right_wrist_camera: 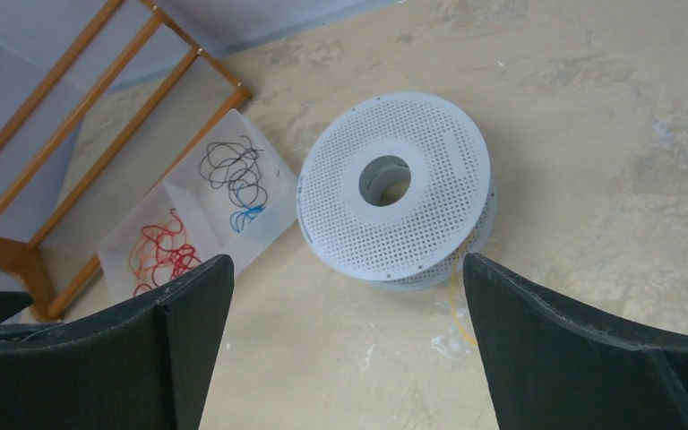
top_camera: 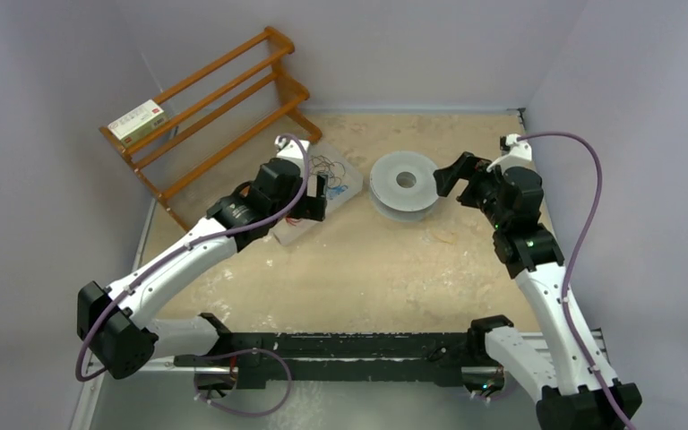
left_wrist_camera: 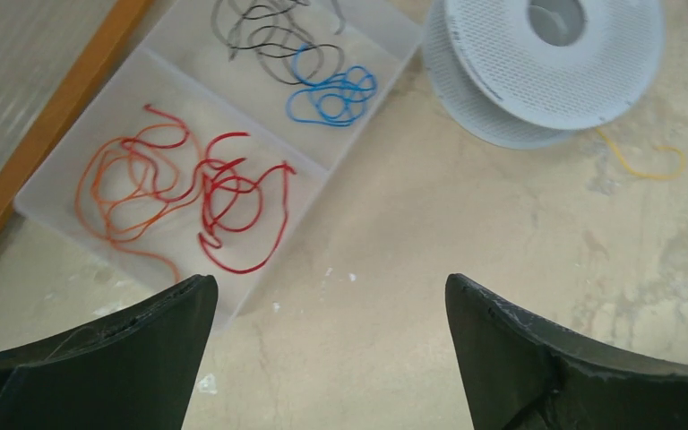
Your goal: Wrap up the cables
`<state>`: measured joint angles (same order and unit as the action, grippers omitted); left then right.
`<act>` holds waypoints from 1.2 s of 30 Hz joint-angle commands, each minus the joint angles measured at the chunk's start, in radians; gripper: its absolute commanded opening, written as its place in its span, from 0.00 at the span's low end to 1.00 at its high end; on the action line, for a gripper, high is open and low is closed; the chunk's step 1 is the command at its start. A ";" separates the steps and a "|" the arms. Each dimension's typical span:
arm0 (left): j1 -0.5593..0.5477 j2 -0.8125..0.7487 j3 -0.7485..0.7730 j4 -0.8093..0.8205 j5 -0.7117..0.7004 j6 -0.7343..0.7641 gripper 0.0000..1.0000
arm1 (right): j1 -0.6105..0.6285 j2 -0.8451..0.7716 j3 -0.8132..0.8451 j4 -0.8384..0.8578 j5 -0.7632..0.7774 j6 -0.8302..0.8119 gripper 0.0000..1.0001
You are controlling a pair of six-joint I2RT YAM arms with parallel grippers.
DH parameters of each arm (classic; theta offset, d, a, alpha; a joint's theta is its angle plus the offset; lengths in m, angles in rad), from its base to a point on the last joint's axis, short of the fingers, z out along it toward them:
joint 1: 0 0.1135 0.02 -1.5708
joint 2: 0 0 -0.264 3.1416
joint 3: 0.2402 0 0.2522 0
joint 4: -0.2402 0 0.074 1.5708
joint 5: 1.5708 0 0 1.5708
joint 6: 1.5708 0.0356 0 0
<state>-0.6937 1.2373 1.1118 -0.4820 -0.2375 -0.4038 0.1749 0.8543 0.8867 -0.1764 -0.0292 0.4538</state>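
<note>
Top external | mottled beige table (top_camera: 367,269) | lilac walls (top_camera: 394,54) | cables (top_camera: 327,167) in tray (top_camera: 355,184)

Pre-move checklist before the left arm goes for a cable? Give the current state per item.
1. Left hand open and empty: ok.
2. Right hand open and empty: ok.
3. Red cable visible in the tray, nothing covering it: ok.
4. Red cable free of the orange cable: not ok, their loops overlap.
5. Spool lying flat, in right wrist view: ok.
6. Yellow wire beside the spool attached to it: cannot tell.
</note>
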 commanded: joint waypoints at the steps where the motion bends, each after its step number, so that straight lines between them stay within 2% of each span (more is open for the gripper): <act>1: 0.010 -0.062 -0.012 0.011 -0.187 -0.057 1.00 | 0.000 0.011 0.050 -0.041 0.087 -0.072 0.99; 6: 0.011 -0.055 -0.022 0.023 -0.214 -0.049 1.00 | 0.000 0.030 0.022 -0.030 0.173 -0.084 0.99; 13: 0.010 -0.113 -0.068 0.010 -0.185 -0.019 0.97 | -0.005 0.157 -0.030 0.063 0.120 -0.050 0.99; 22: 0.010 -0.133 -0.078 -0.016 -0.220 -0.013 0.94 | -0.078 0.355 -0.109 0.266 -0.008 0.033 0.96; 27: 0.010 -0.134 -0.086 -0.010 -0.182 -0.016 0.94 | -0.157 0.443 -0.157 0.415 -0.200 0.095 0.93; 36: 0.011 -0.134 -0.089 -0.010 -0.158 -0.009 0.94 | -0.215 0.621 -0.173 0.621 -0.361 0.222 0.89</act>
<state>-0.6857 1.1282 1.0317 -0.5064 -0.4065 -0.4267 -0.0166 1.4273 0.7177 0.2840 -0.2779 0.5983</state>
